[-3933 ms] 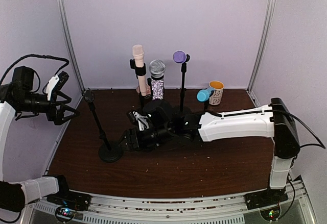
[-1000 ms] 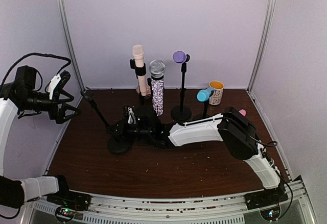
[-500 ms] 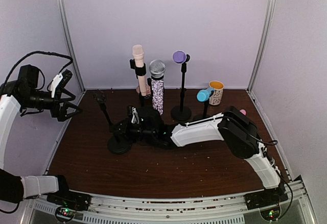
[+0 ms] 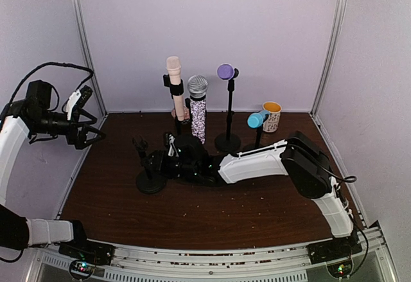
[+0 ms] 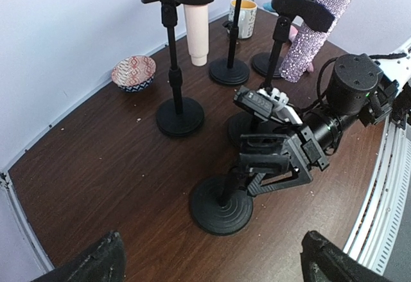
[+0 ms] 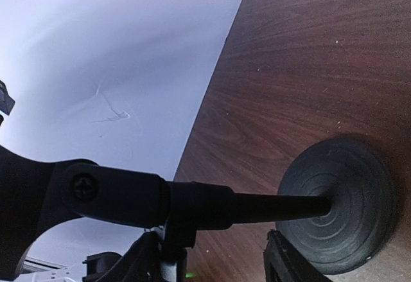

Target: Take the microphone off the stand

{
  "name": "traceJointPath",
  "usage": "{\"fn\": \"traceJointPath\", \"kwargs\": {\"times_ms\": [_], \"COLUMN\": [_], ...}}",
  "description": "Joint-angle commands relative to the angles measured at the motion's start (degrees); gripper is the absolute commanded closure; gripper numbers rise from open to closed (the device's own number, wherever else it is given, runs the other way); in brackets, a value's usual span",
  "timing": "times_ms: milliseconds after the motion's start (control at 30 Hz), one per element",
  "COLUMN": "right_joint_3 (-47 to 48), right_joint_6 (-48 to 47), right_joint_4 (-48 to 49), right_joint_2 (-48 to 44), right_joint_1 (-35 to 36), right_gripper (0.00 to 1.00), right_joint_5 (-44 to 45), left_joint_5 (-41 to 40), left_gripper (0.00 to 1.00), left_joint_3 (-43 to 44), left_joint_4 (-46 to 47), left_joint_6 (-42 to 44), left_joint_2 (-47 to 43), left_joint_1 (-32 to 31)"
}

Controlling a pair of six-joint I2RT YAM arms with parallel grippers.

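An empty black stand has its round base (image 4: 151,182) on the table and its clip (image 4: 138,144) at the top; no microphone is in it. My right gripper (image 4: 154,163) is at this stand's pole. In the right wrist view the pole (image 6: 270,206) runs across above my spread fingers (image 6: 138,263) to the base (image 6: 340,205). A cream microphone (image 4: 173,79), a glitter microphone (image 4: 198,112), a purple one (image 4: 225,71) and a blue one (image 4: 258,119) sit in stands behind. My left gripper (image 4: 96,128) hangs open and empty by the left wall, above the stand (image 5: 221,206).
A yellow-rimmed mug (image 4: 271,116) stands at the back right. A patterned bowl (image 5: 133,72) lies by the back wall. The other stands' bases (image 5: 180,116) crowd the middle back. The right arm (image 4: 257,160) stretches low across the table's middle.
The empty stand's top has swung right, from leaning far left to nearly over its base. The right gripper stayed at the pole. The left arm shifted slightly.
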Motion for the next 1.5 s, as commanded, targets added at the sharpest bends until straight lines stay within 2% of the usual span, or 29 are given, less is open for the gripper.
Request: {"fn": "traceJointPath", "kwargs": {"times_ms": [0, 233, 367, 567, 767, 1033, 1267, 1467], "right_joint_3": [-3.21, -4.82, -6.71, -6.32, -15.0, -31.98, -34.14, -34.29], "right_joint_6": [-6.98, -15.56, -17.5, -19.78, -22.96, -23.45, -24.28, -23.15], "right_joint_4": [-13.09, -16.71, -16.07, -16.29, -15.57, -16.24, -26.24, -36.26], "right_joint_2": [-0.81, -6.84, -10.42, -13.56, -21.85, -38.73, -48.32, -54.86], "right_joint_1": [-0.75, 1.39, 1.81, 2.38, 4.35, 5.42, 6.3, 6.8], "right_gripper": [0.41, 0.35, 0.34, 0.33, 0.4, 0.47, 0.49, 0.58], "right_joint_5": [3.55, 6.21, 6.17, 4.11, 1.54, 6.58, 11.38, 13.0], "left_joint_5": [1.22, -2.05, -3.73, -2.8, 1.65, 3.39, 1.94, 3.16], "left_gripper": [0.02, 0.02, 0.02, 0.02, 0.02, 0.02, 0.03, 0.18], "left_joint_3": [-2.36, -7.78, -8.26, -9.0, -14.01, -13.13, -10.95, -11.28], "left_joint_4": [4.04, 12.87, 15.52, 18.61, 18.63, 19.76, 23.95, 23.87], "left_joint_6": [-1.78, -7.51, -8.71, -9.91, -4.05, 1.89, 3.67, 9.82], "left_joint_2": [0.42, 1.19, 4.16, 8.22, 5.99, 11.88, 17.14, 20.1], "left_joint_1": [-0.73, -5.24, -9.47, -11.31, -12.86, -17.19, -19.79, -21.02]}}
